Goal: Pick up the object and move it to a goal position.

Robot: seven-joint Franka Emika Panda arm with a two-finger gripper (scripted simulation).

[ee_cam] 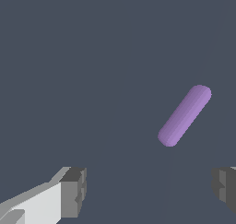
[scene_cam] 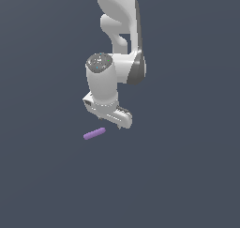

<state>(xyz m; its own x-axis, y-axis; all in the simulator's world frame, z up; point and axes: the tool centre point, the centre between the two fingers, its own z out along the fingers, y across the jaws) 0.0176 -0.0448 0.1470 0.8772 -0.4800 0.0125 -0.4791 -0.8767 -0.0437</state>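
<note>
The white Panda arm reaches down from the top of the exterior view, its gripper hanging low above a plain dark grey-blue surface. The purple capsule-shaped rod lies flat on that surface, just beside the gripper on the exterior view's left, apart from it and angled slightly. In the wrist view the rod sits diagonally ahead of the fingertips, nearer one of them and not between them. The jaws are spread wide and hold nothing.
</note>
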